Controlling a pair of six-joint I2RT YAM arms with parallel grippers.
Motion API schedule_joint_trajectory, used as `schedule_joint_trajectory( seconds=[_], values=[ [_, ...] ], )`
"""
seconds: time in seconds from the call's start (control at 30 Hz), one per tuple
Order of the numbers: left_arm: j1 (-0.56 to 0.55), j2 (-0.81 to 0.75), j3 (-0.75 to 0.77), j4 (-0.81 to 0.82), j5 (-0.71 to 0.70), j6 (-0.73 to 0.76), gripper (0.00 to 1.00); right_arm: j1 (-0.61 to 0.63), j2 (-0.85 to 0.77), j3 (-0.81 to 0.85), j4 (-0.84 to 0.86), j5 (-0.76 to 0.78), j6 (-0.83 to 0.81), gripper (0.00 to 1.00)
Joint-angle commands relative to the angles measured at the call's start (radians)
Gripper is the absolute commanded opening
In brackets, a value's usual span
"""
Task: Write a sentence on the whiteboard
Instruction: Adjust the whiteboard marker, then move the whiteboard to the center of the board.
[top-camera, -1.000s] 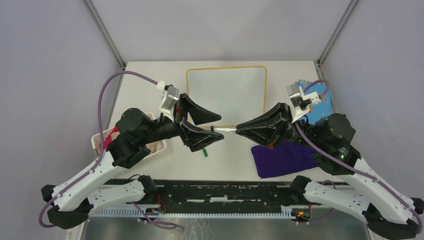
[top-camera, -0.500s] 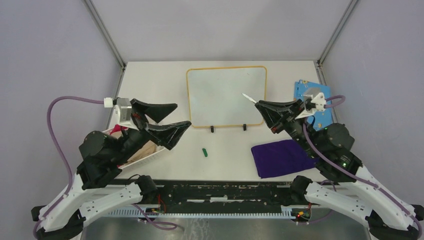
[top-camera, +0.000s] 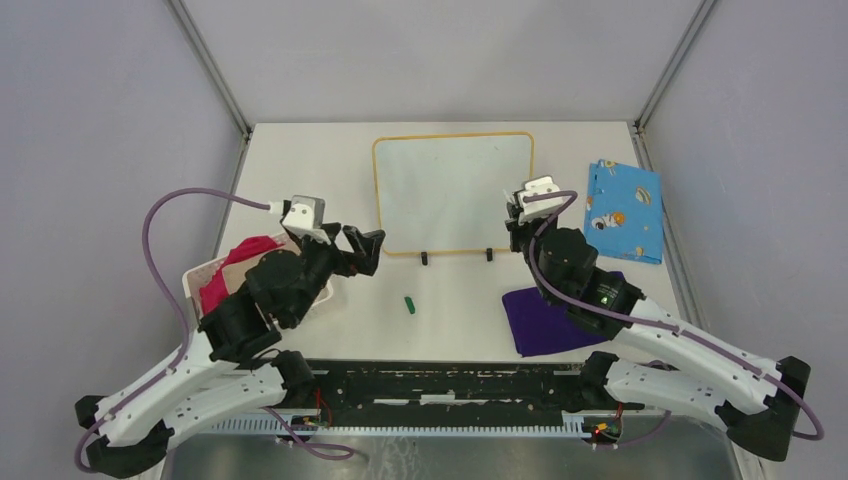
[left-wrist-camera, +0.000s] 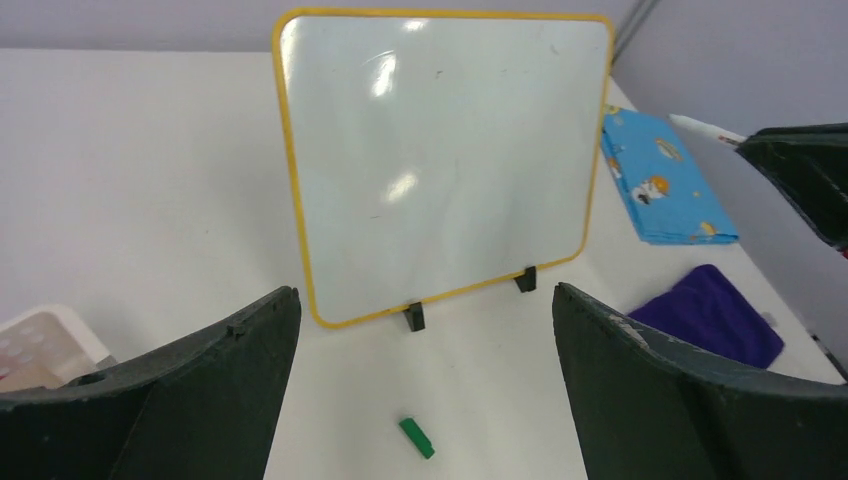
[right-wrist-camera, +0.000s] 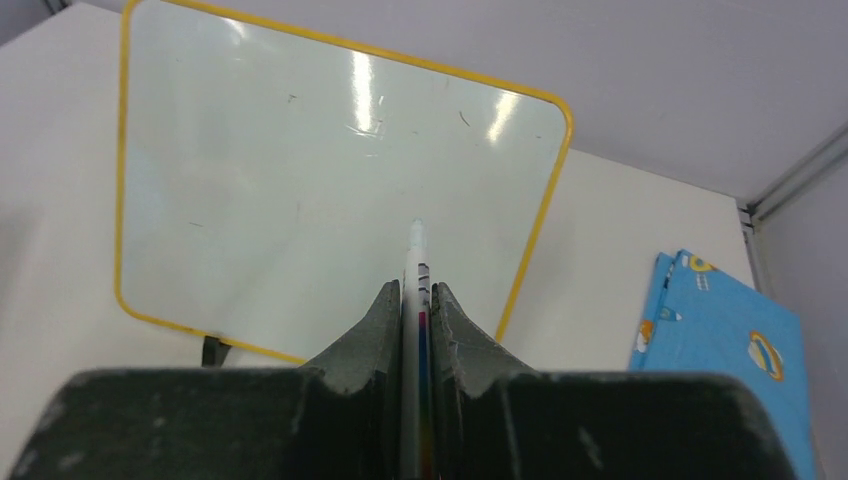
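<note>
Right jaws gripping marker (right-wrist-camera: 416, 262), left jaws wide, basket (top-camera: 188, 284) holding red cloth (top-camera: 217, 288)

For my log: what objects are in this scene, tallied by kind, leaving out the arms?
whiteboard: 1
marker: 1
green cap: 1
basket: 1
cloths: 3 (blue patterned cloth, purple cloth, red cloth in the basket)
total: 7

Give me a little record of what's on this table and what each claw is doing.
whiteboard: blank, propped on two black feet
right gripper: shut on a marker, tip pointed at the whiteboard
left gripper: open, empty
green cap: lying in front of the whiteboard
blue patterned cloth: right of the whiteboard
purple cloth: right side, toward the near edge
basket: white, at left, red cloth inside
</note>
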Motion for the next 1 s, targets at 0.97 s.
schedule_joint_trajectory(
  seconds=[0.97],
  values=[
    [0.001, 0.497, 0.379, -0.152, -0.219, 0.304, 1.0, -0.135, -0.17, -0.279, 0.191, -0.187, -0.02, 0.0]
  ],
)
